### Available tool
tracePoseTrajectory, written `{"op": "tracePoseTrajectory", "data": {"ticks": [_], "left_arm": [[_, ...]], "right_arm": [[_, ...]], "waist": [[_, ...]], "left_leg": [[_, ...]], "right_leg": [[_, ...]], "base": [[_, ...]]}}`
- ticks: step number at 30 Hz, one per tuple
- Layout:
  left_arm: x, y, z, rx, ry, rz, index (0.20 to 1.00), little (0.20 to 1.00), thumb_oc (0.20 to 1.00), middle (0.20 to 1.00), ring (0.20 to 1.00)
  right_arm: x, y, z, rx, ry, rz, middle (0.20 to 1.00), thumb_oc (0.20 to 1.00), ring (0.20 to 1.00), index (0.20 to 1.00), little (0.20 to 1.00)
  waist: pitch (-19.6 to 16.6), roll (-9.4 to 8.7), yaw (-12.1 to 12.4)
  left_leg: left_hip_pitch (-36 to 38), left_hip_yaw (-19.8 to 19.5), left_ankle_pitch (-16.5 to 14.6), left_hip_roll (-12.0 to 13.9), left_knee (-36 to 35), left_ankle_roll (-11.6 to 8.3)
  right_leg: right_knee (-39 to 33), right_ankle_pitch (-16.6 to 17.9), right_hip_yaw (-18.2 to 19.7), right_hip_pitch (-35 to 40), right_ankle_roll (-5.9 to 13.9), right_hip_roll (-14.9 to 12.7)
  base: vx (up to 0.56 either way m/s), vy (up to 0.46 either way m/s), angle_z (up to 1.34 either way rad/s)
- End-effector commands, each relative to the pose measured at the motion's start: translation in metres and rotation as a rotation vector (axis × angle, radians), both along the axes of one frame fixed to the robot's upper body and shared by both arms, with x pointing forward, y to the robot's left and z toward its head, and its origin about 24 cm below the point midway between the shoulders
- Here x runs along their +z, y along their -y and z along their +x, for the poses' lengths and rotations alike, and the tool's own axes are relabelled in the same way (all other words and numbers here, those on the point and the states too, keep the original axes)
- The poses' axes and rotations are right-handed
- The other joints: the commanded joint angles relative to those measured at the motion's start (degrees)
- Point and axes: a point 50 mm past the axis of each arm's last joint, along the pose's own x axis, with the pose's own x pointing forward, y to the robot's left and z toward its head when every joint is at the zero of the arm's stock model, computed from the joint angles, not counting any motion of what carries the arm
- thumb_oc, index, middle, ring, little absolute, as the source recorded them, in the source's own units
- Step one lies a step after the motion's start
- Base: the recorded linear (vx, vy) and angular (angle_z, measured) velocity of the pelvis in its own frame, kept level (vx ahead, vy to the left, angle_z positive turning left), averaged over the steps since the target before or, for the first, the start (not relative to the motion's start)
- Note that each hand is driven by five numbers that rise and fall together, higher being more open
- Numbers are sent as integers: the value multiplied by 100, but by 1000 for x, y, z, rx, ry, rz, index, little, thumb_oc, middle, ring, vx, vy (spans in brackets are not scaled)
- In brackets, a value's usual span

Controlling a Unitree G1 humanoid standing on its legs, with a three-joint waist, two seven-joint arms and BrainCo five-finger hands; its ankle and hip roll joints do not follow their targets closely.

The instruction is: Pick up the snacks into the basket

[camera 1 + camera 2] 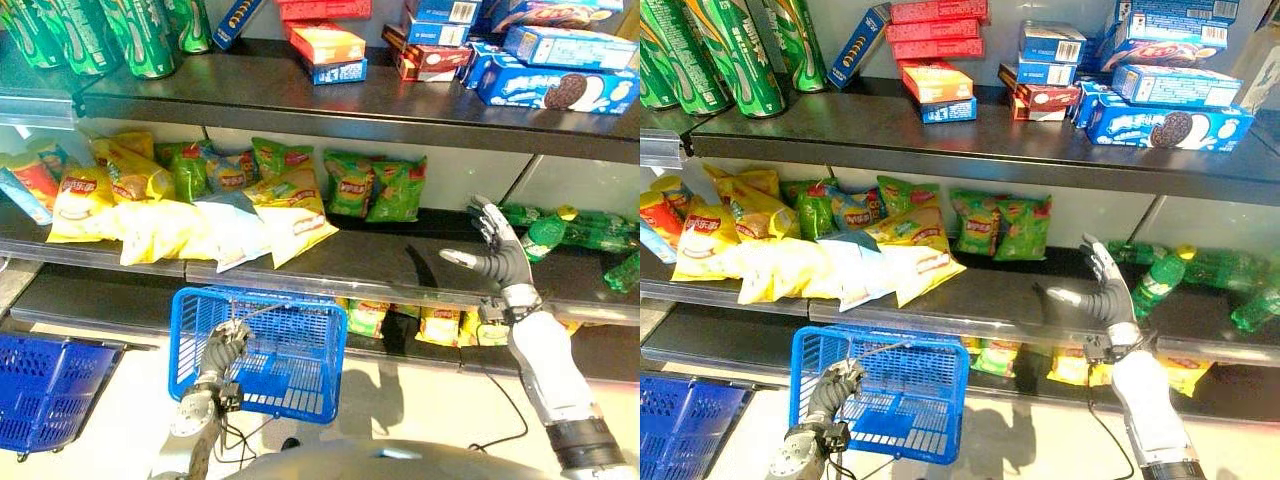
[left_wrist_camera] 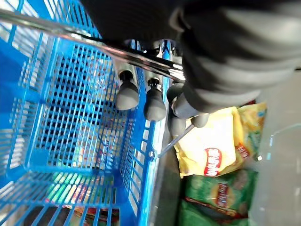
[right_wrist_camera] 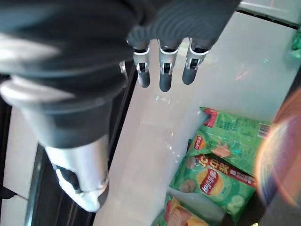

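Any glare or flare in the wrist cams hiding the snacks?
Right wrist view: an orange flare at the edge covers part of the green chip bags; the pale shelf glints. Left wrist view: a bright streak on the metal basket handle in the left hand; the yellow bag is readable.

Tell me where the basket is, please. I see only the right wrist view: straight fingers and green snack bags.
Observer: The blue basket hangs in front of the shelves, below the middle shelf, on the robot's left side. The left robot hand is curled round its wire handle.
Operator: Is the right robot hand near those green bags?
Observer: It is raised and open before the middle shelf, to the right of the green bags, and it does not touch them.
Operator: What is on its other side?
Observer: Green bottles lie on the same shelf, to its right.
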Motion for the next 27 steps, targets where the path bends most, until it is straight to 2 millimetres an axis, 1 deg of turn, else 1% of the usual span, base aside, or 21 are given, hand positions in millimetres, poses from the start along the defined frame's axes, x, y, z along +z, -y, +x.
{"op": "tracePoseTrajectory", "data": {"ticks": [1, 2, 3, 5, 6, 7, 9, 11, 14, 15, 16, 19, 20, 21, 22, 23, 24, 26, 27], "left_arm": [[62, -7, 40, -6, 343, 1, 200, 200, 200, 200, 200], [62, -8, 40, -6, 343, 1, 200, 200, 200, 200, 200], [76, -4, 47, -21, 403, -2, 200, 200, 200, 200, 200], [90, -1, 52, -40, 467, -3, 200, 200, 200, 200, 200], [91, -2, 52, -39, 469, -3, 200, 200, 200, 200, 200], [102, 1, 58, -56, 519, 1, 200, 200, 200, 200, 200], [116, 9, 66, -86, 578, -12, 200, 200, 200, 200, 200], [131, 18, 73, -124, 641, -22, 200, 200, 200, 200, 200], [143, 31, 81, -173, 697, -34, 200, 200, 200, 200, 200], [146, 34, 84, -188, 706, -31, 200, 200, 200, 200, 200], [146, 34, 84, -188, 706, -31, 200, 200, 200, 200, 200], [154, 35, 86, -197, 738, -28, 200, 200, 200, 200, 200], [154, 35, 86, -197, 738, -28, 200, 200, 200, 200, 200], [157, 34, 86, -201, 752, -21, 200, 200, 200, 200, 200], [160, 35, 87, -211, 760, -10, 200, 200, 200, 200, 200], [166, 38, 89, -230, 792, -7, 200, 200, 200, 200, 200], [167, 38, 89, -229, 793, -7, 200, 200, 200, 200, 200], [174, 42, 91, -250, 827, -12, 200, 200, 200, 200, 200], [174, 42, 91, -250, 828, -12, 200, 200, 200, 200, 200]], "right_arm": [[28, -12, 26, 38, 121, -31, 1000, 1000, 1000, 1000, 1000], [28, -12, 26, 38, 121, -31, 1000, 1000, 1000, 1000, 1000], [31, -20, 44, 48, 118, -32, 1000, 1000, 1000, 1000, 1000], [36, -30, 60, 61, 118, -31, 1000, 1000, 1000, 1000, 1000], [36, -30, 61, 62, 120, -31, 1000, 1000, 1000, 1000, 1000], [43, -41, 77, 70, 125, -6, 1000, 1000, 1000, 1000, 1000], [48, -48, 94, 54, 109, 41, 1000, 1000, 1000, 1000, 1000], [60, -50, 105, 43, 125, 55, 1000, 1000, 1000, 1000, 1000], [75, -41, 116, -22, 150, 95, 1000, 1000, 1000, 1000, 1000], [81, -34, 123, -64, 153, 107, 1000, 1000, 1000, 1000, 1000], [82, -34, 123, -64, 154, 107, 1000, 1000, 1000, 1000, 1000], [94, -24, 130, -115, 169, 128, 1000, 1000, 1000, 1000, 1000], [94, -24, 130, -115, 169, 128, 1000, 1000, 1000, 1000, 1000], [102, -17, 135, -149, 172, 108, 1000, 1000, 1000, 1000, 1000], [110, -11, 138, -162, 180, 74, 1000, 1000, 1000, 1000, 1000], [120, 1, 144, -226, 185, 78, 1000, 1000, 1000, 1000, 1000], [121, 1, 144, -226, 187, 78, 1000, 1000, 1000, 1000, 1000], [143, 19, 148, -295, 216, 69, 1000, 1000, 1000, 1000, 1000], [143, 19, 148, -294, 216, 69, 1000, 1000, 1000, 1000, 1000]], "waist": [[-68, -207, 288], [-67, -207, 286], [120, -266, 406], [309, -331, 544], [312, -334, 536], [518, -401, 658], [751, -442, 795], [994, -452, 914], [1184, -429, 1044], [1227, -414, 1107], [1227, -412, 1096], [1309, -381, 1200], [1310, -381, 1197], [1353, -366, 1292], [1382, -354, 1319], [1463, -318, 1389], [1469, -315, 1384], [1592, -260, 1450], [1592, -259, 1448]], "left_leg": [[38, -331, -454, -18, 40, 22], [38, -332, -454, -19, 40, 22], [-103, -403, -421, -37, 97, 30], [-293, -475, -402, -65, 200, 35], [-306, -477, -406, -68, 212, 35], [-550, -544, -400, -116, 383, 31], [-837, -640, -376, -188, 558, 27], [-1139, -770, -328, -239, 704, 9], [-1475, -1047, -256, -337, 867, -2], [-1595, -1197, -238, -405, 934, 0], [-1605, -1208, -238, -410, 941, 0], [-1735, -1371, -230, -501, 1052, -3], [-1737, -1373, -230, -502, 1054, -3], [-1821, -1442, -233, -545, 1117, -11], [-1880, -1494, -240, -575, 1164, -19], [-1989, -1556, -253, -641, 1263, -20], [-1999, -1560, -257, -645, 1276, -20], [-2169, -1619, -276, -720, 1418, -36], [-2175, -1620, -278, -722, 1424, -36]], "right_leg": [[61, -112, -128, -164, 791, -574], [61, -112, -128, -164, 791, -574], [63, -62, -175, -248, 775, -583], [111, -39, -234, -367, 749, -578], [113, -39, -237, -373, 750, -580], [236, -36, -323, -551, 724, -582], [403, -57, -410, -766, 697, -590], [639, -73, -523, -1055, 687, -604], [935, -156, -770, -1326, 691, -667], [995, -193, -909, -1368, 706, -710], [996, -195, -921, -1371, 707, -713], [1050, -238, -1073, -1390, 711, -774], [1051, -239, -1076, -1390, 711, -775], [1099, -277, -1139, -1405, 711, -815], [1133, -294, -1186, -1430, 716, -847], [1207, -322, -1243, -1475, 719, -895], [1215, -326, -1248, -1481, 720, -897], [1337, -340, -1283, -1599, 710, -949], [1341, -342, -1283, -1603, 710, -949]], "base": [[-33, -2, 0], [-95, -17, 1], [-157, -34, 1], [-156, -40, 16], [-170, -47, 31], [-184, -42, 25], [-238, -43, 41], [-216, -26, 35], [-112, -5, 59], [-41, 7, 55], [-10, 21, 57], [-1, 12, 47], [14, 17, 24], [12, 9, 29], [7, 29, 34], [-2, 22, 37], [-24, 29, 34], [-32, 27, 32], [-19, 50, 29]]}}
